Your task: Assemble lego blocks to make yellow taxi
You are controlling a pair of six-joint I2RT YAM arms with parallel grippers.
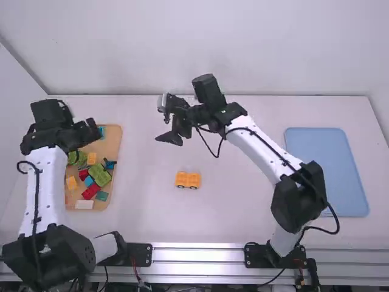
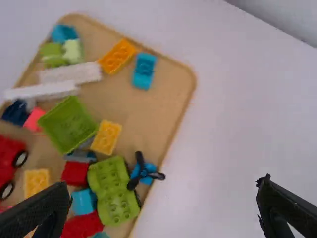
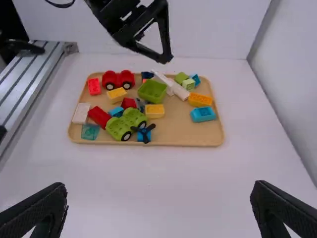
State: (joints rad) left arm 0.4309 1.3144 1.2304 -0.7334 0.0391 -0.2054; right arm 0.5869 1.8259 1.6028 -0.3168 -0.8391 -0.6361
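A yellow-orange wheeled piece (image 1: 188, 180) stands on the table near the middle. My left gripper (image 1: 91, 129) hangs over the far part of the wooden tray (image 1: 115, 146) of blocks. In its wrist view the left gripper (image 2: 163, 206) is open, with nothing between its fingers. The tray holds a yellow block (image 2: 106, 137), another yellow block (image 2: 36, 182) and an orange block (image 2: 117, 56). Beyond the wheeled piece, above the table, is my right gripper (image 1: 163, 120); its wrist view shows the right gripper (image 3: 158, 210) open and holding nothing.
Among the tray's other pieces are a green wheeled base (image 3: 126, 124), a red wheeled base (image 3: 118, 80), a green open box (image 3: 152, 91) and a blue block (image 3: 203, 114). A light blue tray (image 1: 328, 170) lies at the right of the table.
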